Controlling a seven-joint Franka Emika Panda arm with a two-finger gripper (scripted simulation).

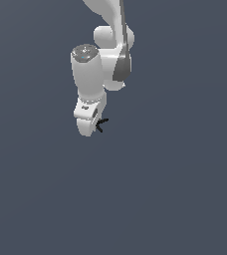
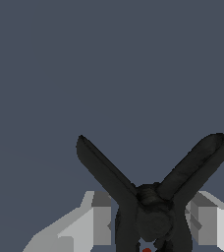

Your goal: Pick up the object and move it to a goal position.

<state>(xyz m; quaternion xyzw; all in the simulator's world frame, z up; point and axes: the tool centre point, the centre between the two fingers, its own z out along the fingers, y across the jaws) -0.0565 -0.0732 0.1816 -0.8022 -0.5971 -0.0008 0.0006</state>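
The object (image 2: 151,197) is a small black branched thing with two arms spread in a V and a red spot at its base. In the wrist view it is between my two white fingers (image 2: 101,219), which stand on both sides of its body. My gripper (image 2: 151,224) is not yet shut on it. In the exterior view the object (image 1: 102,124) sticks out as a tiny black shape at the lower tip of the white hand, and my gripper (image 1: 97,123) points downward. The fingertips themselves are hidden there. No goal marker shows.
A plain dark grey-blue surface (image 1: 175,189) fills both views. The white arm (image 1: 105,55) comes down from the top of the exterior view. No other object shows.
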